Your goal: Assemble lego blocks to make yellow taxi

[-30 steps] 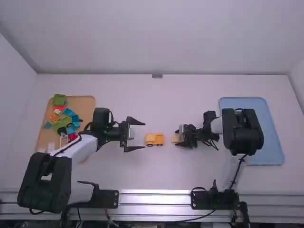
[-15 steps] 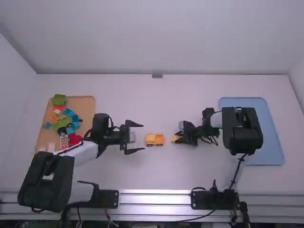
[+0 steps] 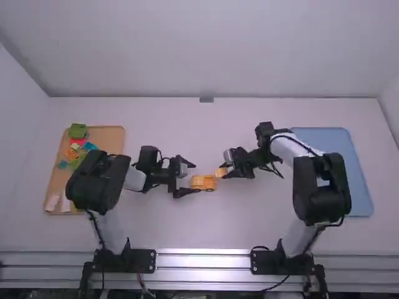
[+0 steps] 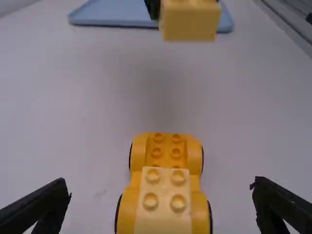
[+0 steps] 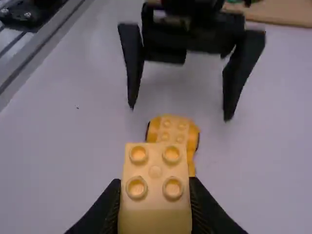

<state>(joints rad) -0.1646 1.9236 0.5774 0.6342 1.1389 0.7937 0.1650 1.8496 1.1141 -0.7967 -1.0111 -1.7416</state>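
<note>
High view, yellow car: the wheeled body (image 3: 204, 182) is standing on the white surface (image 3: 206, 230), between the two claws and nearer the left one.
Car's top: the left wrist view is showing a pale block (image 4: 164, 204) sitting across the end nearer the left arm, its studs facing up; more studs are showing on the far end of the body.
Held block: a light yellow block (image 3: 221, 172) is hanging above the surface, just past the car's right end in the high view and apart from the body.
Right claw: the gripping end (image 3: 224, 167) is closing on that block, one finger on each side; the right wrist view is showing its studs upward, with the car lying beyond it.
Left claw: the fingers (image 3: 196, 178) are standing wide apart and holding nothing; the left wrist view is showing the car between their lines, with a gap on each side.
Wooden tray: the tan board (image 3: 118, 134) is lying at the left, carrying colourful blocks (image 3: 78, 131), with the left arm (image 3: 100, 180) partly covering it.
Blue tray: this one (image 3: 355, 190) is resting at the right, behind the right arm (image 3: 321, 187).
</note>
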